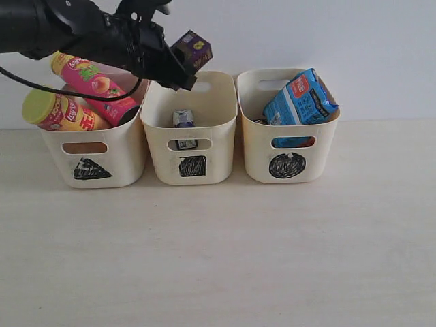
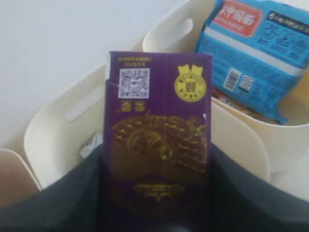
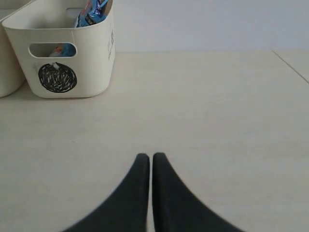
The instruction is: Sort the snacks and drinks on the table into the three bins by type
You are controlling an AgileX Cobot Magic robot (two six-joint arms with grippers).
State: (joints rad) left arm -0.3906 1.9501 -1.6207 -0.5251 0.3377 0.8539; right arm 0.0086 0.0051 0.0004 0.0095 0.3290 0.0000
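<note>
The left gripper (image 1: 184, 67) clamps the small purple carton with gold print (image 1: 193, 49), tilted, above the middle cream plastic tub marked with a black square (image 1: 218, 146). 1 white carton with blue print (image 1: 183, 118) sits inside that tub. 2 chip tubes, pink (image 1: 95, 85) and yellow-red (image 1: 65, 114), lean in the triangle tub (image 1: 126, 146). The blue crinkly packet (image 1: 300, 99) sits in the circle tub (image 1: 255, 146). The right gripper (image 3: 150, 157), jaws pressed together and empty, hovers over the pale table (image 3: 217, 121).

Looks like a lab test setup: a pale desk (image 1: 218, 259) against a blank white wall (image 1: 340, 41), three bins (image 1: 218, 150) (scribbled triangle, square, circle) in a row.
</note>
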